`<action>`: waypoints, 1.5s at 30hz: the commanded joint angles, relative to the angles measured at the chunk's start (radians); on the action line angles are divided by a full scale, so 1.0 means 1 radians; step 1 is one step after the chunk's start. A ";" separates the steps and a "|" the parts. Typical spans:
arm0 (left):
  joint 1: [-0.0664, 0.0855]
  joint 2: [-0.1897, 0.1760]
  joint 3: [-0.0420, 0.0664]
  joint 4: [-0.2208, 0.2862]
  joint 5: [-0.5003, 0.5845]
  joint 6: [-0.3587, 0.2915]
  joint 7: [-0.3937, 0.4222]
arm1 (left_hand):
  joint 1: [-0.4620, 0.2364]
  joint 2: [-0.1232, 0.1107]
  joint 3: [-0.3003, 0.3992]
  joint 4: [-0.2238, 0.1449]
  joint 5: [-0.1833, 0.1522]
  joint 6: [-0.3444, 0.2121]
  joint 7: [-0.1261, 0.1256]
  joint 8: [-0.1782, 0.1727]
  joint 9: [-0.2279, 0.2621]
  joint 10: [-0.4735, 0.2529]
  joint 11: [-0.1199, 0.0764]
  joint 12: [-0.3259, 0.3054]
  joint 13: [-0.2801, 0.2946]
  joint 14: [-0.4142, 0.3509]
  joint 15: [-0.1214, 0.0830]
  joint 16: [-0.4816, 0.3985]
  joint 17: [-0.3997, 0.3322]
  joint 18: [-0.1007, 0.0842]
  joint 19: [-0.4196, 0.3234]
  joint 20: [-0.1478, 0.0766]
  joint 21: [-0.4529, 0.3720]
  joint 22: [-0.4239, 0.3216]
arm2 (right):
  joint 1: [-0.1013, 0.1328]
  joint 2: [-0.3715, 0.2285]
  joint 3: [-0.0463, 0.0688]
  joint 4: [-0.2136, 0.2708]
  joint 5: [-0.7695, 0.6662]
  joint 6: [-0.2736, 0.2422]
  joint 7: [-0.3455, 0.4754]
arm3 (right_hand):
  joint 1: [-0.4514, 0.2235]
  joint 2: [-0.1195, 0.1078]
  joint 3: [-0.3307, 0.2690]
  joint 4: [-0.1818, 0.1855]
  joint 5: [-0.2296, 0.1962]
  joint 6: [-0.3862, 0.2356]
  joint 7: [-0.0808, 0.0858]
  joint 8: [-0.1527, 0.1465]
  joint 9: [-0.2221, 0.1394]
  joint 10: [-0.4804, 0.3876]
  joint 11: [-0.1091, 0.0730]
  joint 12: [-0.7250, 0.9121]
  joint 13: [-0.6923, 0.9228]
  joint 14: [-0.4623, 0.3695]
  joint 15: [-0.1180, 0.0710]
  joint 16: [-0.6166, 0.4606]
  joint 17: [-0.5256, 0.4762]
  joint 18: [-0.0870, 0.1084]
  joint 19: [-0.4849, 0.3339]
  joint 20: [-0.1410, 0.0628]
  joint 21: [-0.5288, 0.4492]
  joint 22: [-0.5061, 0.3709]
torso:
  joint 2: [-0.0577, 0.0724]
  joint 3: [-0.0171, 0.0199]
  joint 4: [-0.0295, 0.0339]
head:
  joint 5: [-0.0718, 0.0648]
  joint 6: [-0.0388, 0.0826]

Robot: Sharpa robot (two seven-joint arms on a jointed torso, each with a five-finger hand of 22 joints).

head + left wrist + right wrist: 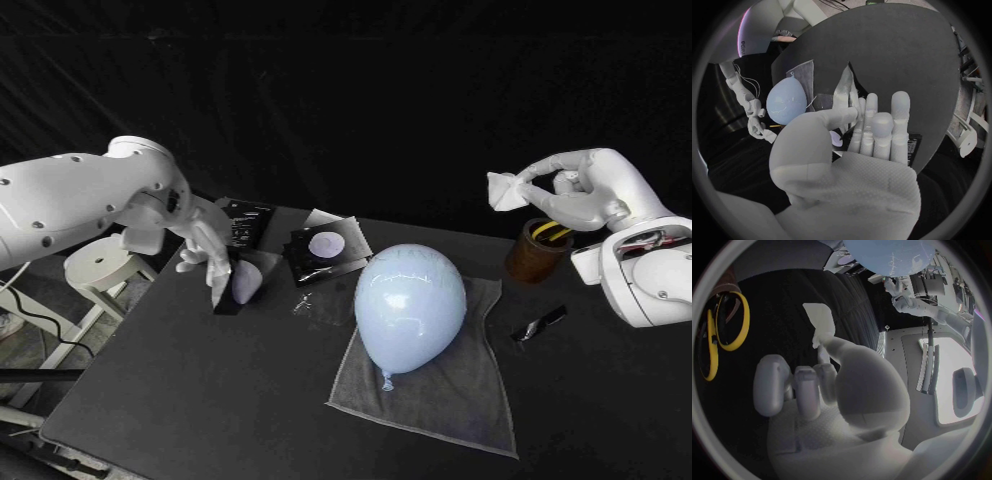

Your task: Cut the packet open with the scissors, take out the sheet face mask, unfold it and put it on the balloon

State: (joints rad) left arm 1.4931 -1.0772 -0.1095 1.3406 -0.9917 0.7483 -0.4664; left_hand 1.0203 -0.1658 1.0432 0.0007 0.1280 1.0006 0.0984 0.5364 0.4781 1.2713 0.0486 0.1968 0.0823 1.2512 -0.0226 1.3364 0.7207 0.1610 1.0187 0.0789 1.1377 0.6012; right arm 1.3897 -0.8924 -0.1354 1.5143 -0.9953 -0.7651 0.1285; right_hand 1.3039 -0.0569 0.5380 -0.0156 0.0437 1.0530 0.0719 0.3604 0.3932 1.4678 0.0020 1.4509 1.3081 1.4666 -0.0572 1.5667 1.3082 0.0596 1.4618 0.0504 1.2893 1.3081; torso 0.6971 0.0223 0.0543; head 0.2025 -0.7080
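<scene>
A light blue balloon lies on a grey cloth in the middle of the table, also seen as the balloon from the left wrist. My left hand hangs over the table's left part and pinches a shiny black packet with a pale round label. My right hand is raised at the far right and pinches a small white piece, the same piece seen from the right wrist. The yellow-handled scissors stand in a brown cup.
A black packet with a pale round label sits behind the balloon, with another black packet to its left. A scrap of clear film lies by the balloon. A small black item lies right of the cloth. A white stool stands off the table's left edge.
</scene>
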 commanded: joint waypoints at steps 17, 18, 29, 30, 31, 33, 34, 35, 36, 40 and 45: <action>-0.043 0.127 -0.006 -0.021 0.157 -0.102 0.003 | -0.161 -0.002 -0.126 0.107 -0.082 -0.011 -0.001 -0.020 0.144 -0.002 0.001 -0.021 0.013 -0.019 0.011 -0.030 -0.033 0.020 -0.002 0.014 -0.084 -0.075 | -0.017 0.005 0.000 0.000 0.006 0.019 0.010 | 0.006 0.006 0.003 -0.002 0.005 0.002 0.000 0.008 0.052 0.032 -0.004 -0.001 0.180 0.104 -0.005 0.004 0.263 -0.006 0.012 -0.005 -0.005 0.191 | -0.001 0.0010 0.0004 | -0.012 -0.002; -0.044 0.131 -0.006 -0.023 0.160 -0.112 0.005 | -0.155 -0.010 -0.173 0.131 -0.079 -0.013 -0.002 -0.027 0.144 -0.006 0.000 -0.023 0.016 -0.025 0.010 -0.035 -0.041 0.021 0.001 0.013 -0.097 -0.086 | -0.018 0.006 0.000 -0.001 0.007 0.020 0.010 | 0.006 0.006 0.003 -0.002 0.005 0.002 0.000 0.008 0.052 0.032 -0.004 -0.001 0.180 0.104 -0.005 0.004 0.263 -0.006 0.012 -0.005 -0.005 0.191 | -0.001 0.0010 0.0005 | -0.013 -0.001; -0.054 0.149 -0.006 -0.030 0.174 -0.122 0.009 | -0.027 -0.094 -0.497 0.290 -0.078 -0.013 0.007 -0.073 0.138 -0.029 0.007 -0.029 0.031 -0.055 0.016 -0.053 -0.063 0.022 0.011 0.014 -0.153 -0.133 | -0.025 0.009 0.000 0.000 0.009 0.024 0.011 | 0.006 0.006 0.003 -0.002 0.005 0.001 0.001 0.009 0.053 0.032 -0.004 -0.002 0.180 0.104 -0.005 0.004 0.263 -0.006 0.012 -0.005 -0.005 0.191 | -0.001 0.0009 0.0015 | -0.018 -0.005; -0.054 0.150 -0.006 -0.031 0.173 -0.120 0.009 | -0.016 -0.094 -0.515 0.291 -0.078 -0.014 0.008 -0.077 0.138 -0.032 0.008 -0.030 0.032 -0.059 0.017 -0.055 -0.067 0.022 0.012 0.014 -0.155 -0.135 | -0.026 0.009 0.000 0.000 0.009 0.025 0.011 | 0.006 0.006 0.003 -0.002 0.005 0.001 0.001 0.009 0.053 0.032 -0.004 -0.002 0.180 0.104 -0.005 0.004 0.263 -0.006 0.012 -0.005 -0.005 0.191 | -0.001 0.0008 0.0016 | -0.019 -0.005; -0.055 0.151 -0.006 -0.031 0.172 -0.119 0.009 | -0.005 -0.087 -0.539 0.292 -0.078 -0.014 0.009 -0.081 0.137 -0.034 0.009 -0.030 0.034 -0.061 0.018 -0.056 -0.068 0.022 0.012 0.015 -0.158 -0.136 | -0.026 0.009 0.000 0.001 0.009 0.025 0.011 | 0.006 0.006 0.003 -0.002 0.005 0.001 0.001 0.009 0.053 0.032 -0.004 -0.002 0.180 0.104 -0.005 0.004 0.263 -0.006 0.012 -0.005 -0.005 0.191 | -0.001 0.0008 0.0014 | -0.020 -0.006; -0.056 0.152 -0.006 -0.032 0.169 -0.115 0.008 | 0.007 -0.083 -0.561 0.292 -0.078 -0.013 0.009 -0.084 0.137 -0.035 0.009 -0.029 0.036 -0.062 0.018 -0.057 -0.067 0.022 0.012 0.015 -0.160 -0.137 | -0.027 0.010 0.000 0.001 0.009 0.026 0.011 | 0.006 0.006 0.003 -0.002 0.005 0.001 0.001 0.009 0.053 0.032 -0.004 -0.002 0.180 0.104 -0.005 0.004 0.263 -0.006 0.012 -0.005 -0.005 0.191 | -0.001 0.0007 0.0012 | -0.020 -0.005; -0.057 0.152 -0.006 -0.033 0.168 -0.114 0.008 | 0.019 -0.079 -0.584 0.292 -0.078 -0.012 0.009 -0.087 0.137 -0.036 0.009 -0.029 0.038 -0.063 0.018 -0.057 -0.066 0.022 0.013 0.016 -0.162 -0.138 | -0.028 0.010 0.000 0.002 0.009 0.026 0.011 | 0.006 0.006 0.003 -0.002 0.005 0.001 0.001 0.009 0.053 0.032 -0.004 -0.002 0.180 0.104 -0.005 0.004 0.263 -0.006 0.012 -0.005 -0.005 0.191 | -0.001 0.0006 0.0013 | -0.021 -0.005; -0.057 0.153 -0.006 -0.034 0.166 -0.112 0.008 | 0.026 -0.076 -0.599 0.292 -0.078 -0.012 0.009 -0.089 0.137 -0.037 0.009 -0.028 0.039 -0.064 0.019 -0.057 -0.067 0.022 0.013 0.016 -0.163 -0.139 | -0.028 0.010 0.000 0.002 0.009 0.026 0.011 | 0.006 0.006 0.003 -0.002 0.005 0.001 0.001 0.009 0.053 0.032 -0.004 -0.002 0.180 0.104 -0.005 0.004 0.263 -0.006 0.012 -0.005 -0.005 0.191 | -0.001 0.0007 0.0012 | -0.021 -0.005; -0.058 0.153 -0.006 -0.034 0.165 -0.110 0.008 | 0.040 -0.072 -0.625 0.292 -0.078 -0.012 0.010 -0.093 0.137 -0.039 0.010 -0.028 0.041 -0.067 0.019 -0.059 -0.069 0.022 0.014 0.016 -0.165 -0.140 | -0.028 0.010 0.000 0.002 0.009 0.026 0.011 | 0.006 0.006 0.003 -0.002 0.005 0.001 0.001 0.009 0.053 0.032 -0.004 -0.002 0.180 0.104 -0.005 0.004 0.263 -0.006 0.012 -0.005 -0.005 0.191 | -0.001 0.0007 0.0012 | -0.021 -0.005; -0.060 0.153 -0.006 -0.035 0.159 -0.106 0.008 | 0.111 -0.029 -0.774 0.296 -0.081 -0.011 0.012 -0.107 0.138 -0.049 0.009 -0.025 0.050 -0.075 0.023 -0.064 -0.074 0.023 0.014 0.018 -0.172 -0.142 | -0.029 0.009 0.000 0.003 0.009 0.025 0.011 | 0.006 0.006 0.003 -0.002 0.005 0.001 0.001 0.009 0.053 0.032 -0.004 -0.002 0.180 0.104 -0.005 0.004 0.263 -0.006 0.012 -0.005 -0.005 0.191 | -0.001 0.0007 0.0016 | -0.025 -0.006; -0.061 0.153 -0.006 -0.036 0.156 -0.127 0.013 | 0.126 0.028 -1.012 0.297 -0.080 -0.007 0.015 -0.117 0.141 -0.058 0.014 -0.019 0.061 -0.079 0.023 -0.069 -0.077 0.023 0.016 0.019 -0.176 -0.143 | -0.030 0.009 0.000 0.003 0.009 0.026 0.011 | 0.006 0.006 0.003 -0.002 0.005 0.001 0.001 0.009 0.053 0.032 -0.004 -0.002 0.180 0.104 -0.005 0.004 0.263 -0.006 0.012 -0.005 -0.005 0.191 | -0.001 0.0008 0.0015 | -0.028 -0.004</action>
State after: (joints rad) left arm 1.4330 -0.9262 -0.1156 1.3046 -0.8332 0.6329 -0.4669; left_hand 1.1545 -0.1464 0.0627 0.2965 0.0517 0.9916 0.1078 0.4255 0.6164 1.2198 0.0596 0.1741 0.1421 1.1786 0.0035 1.2739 0.6443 0.1710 1.0277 0.0949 0.9668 0.4590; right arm 1.3602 -0.8839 -0.1358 1.5160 -0.9851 -0.7469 0.1309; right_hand 1.3039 -0.0570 0.5368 -0.0167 0.0463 1.0466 0.0749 0.3668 0.3933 1.4678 0.0020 1.4432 1.3080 1.4663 -0.0569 1.5668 1.3081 0.0596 1.4635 0.0485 1.2893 1.3081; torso 0.6959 0.0231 0.0559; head 0.1754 -0.7136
